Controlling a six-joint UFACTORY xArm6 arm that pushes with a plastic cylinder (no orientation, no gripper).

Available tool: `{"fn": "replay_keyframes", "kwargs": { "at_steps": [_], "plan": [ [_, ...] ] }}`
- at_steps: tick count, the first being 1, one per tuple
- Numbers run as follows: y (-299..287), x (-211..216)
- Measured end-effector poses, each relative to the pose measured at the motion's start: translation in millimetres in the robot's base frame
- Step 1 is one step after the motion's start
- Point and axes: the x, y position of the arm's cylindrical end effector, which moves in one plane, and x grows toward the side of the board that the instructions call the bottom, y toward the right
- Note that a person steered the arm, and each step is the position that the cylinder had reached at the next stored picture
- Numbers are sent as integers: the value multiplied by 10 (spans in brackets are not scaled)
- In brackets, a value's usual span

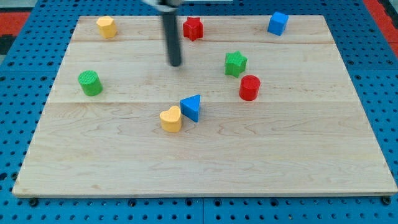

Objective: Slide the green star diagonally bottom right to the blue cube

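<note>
So my tip (176, 63) is sitting on bare wood in the upper middle of the board (205, 162), touching nothing (it's just a plain rod, no jaws to open or close). The green star (236, 63) is off to the view's right of it at about the same level, clearly apart. Just below-right of the star is a red cylinder (249, 88), nearly touching it. The blue cube (278, 23) is up near the top right edge, above and right of the star. A red star (193, 28) sits just up-right of the tip.
</note>
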Motion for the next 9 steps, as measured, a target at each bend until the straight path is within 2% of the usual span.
{"fn": "replay_keyframes", "kwargs": {
  "at_steps": [1,2,3,9],
  "plan": [
    [1022,0],
    [1309,65],
    [1584,332],
    [1563,402]
  ]
}}
